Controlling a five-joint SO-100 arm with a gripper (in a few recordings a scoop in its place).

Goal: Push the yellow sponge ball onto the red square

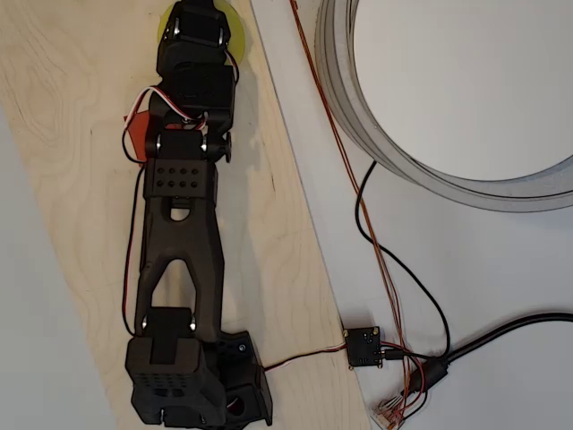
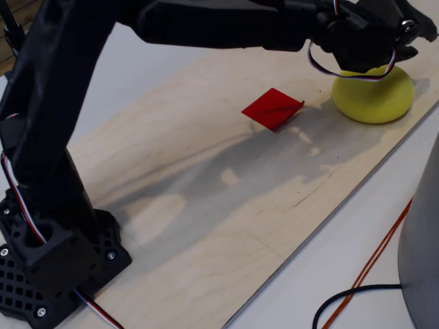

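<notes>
The yellow sponge ball [image 2: 374,94] sits on the far end of the wooden board [image 2: 226,205], directly under the gripper [image 2: 384,34]; in the overhead view only slivers of the yellow sponge ball [image 1: 235,34] peek out on either side of the gripper [image 1: 199,20]. In the fixed view the gripper's black head covers the ball's top and seems to touch it, though contact is not certain. Whether the fingers are apart or together I cannot tell from either view.

The red square [image 2: 273,108] lies flat on the board, back from the gripper toward the arm's base and clear of the ball, with bare wood between them. In the overhead view the red square [image 1: 136,134] shows as a small corner beside the arm's wrist, mostly covered by the arm.

The black arm [image 1: 183,224] stretches along the board from its base [image 2: 51,267]. Red, white and black wires loop at the wrist just behind the gripper. Off the board, on the white counter [image 1: 466,260], a large grey ring [image 1: 358,107] stands to the side of the gripper, with a thin orange wire [image 1: 345,152], black cable [image 1: 407,278] and a small black circuit board [image 1: 363,347] nearer the base
</notes>
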